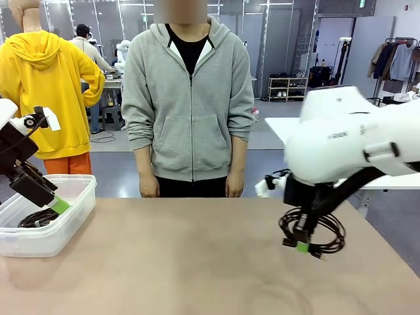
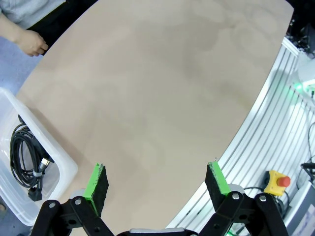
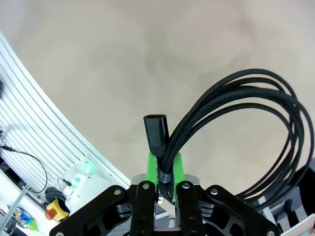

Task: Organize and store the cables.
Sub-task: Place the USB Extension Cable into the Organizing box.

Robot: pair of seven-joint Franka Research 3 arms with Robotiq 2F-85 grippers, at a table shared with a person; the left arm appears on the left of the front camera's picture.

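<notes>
Your right gripper [image 3: 164,169] is clamped narrow on a coil [image 3: 246,128], its green pads [image 3: 179,167] pinching the bundled strands where they gather. The right wrist view gives you what the front cannot: the cord has a braided, woven sheath, about five strands run side by side in a big oval loop, and a smooth black plug [image 3: 155,132] with rounded corners stands up just beside the pads. From the front you see instead how the coil [image 1: 318,231] sits around the gripper's fingers, loops held well clear of the table [image 1: 184,256].

Your left gripper [image 2: 156,184] stands wide apart with nothing between the fingers, matte black blocks faced with green. Its wrist view shows you, left of those fingers, a second coil [image 2: 27,157] lying inside the bin [image 2: 59,160]: smooth, glossy black cord, tied by a small band, a plug end near the bin's near corner. In the front view that gripper [image 1: 58,205] hovers at the bin's rim [image 1: 65,216] and the coil [image 1: 38,218] shows dimly through the frosted plastic wall.

The bin is translucent white with rounded corners, sitting at the table's left end. The tabletop is matte tan, faintly mottled. A person [image 1: 189,105] in a grey hoodie stands at the table's far edge, hands down.
</notes>
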